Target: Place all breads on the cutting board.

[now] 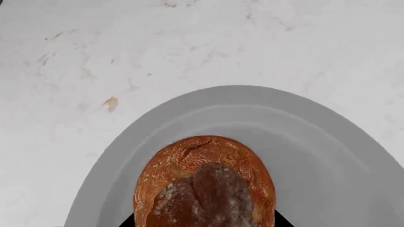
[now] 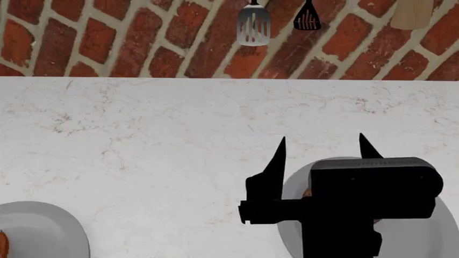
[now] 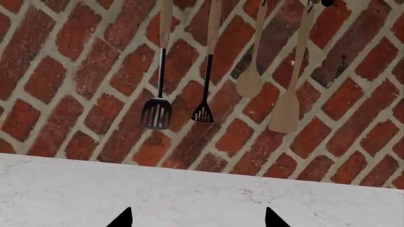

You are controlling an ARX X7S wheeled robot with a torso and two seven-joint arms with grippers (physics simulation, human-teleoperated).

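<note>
A reddish-orange bread with a darker, floury crown is seen close up in the left wrist view, lying on a round grey plate. The loaf is set toward one side of the dish, and a broad band of bare plate is left between it and the rim. Black slivers of the left gripper are seen on either side of the loaf. Whether the loaf is clasped cannot be told.

In the head view this bread is mostly hidden by the left gripper, on the near-right plate. A wide stretch of white marble counter lies open up to the brick wall, where utensils are hung.

The right gripper is held wide apart, pointing toward the wall. A small brown sliver is glimpsed beneath the left gripper in the head view, part of the same loaf.
</note>
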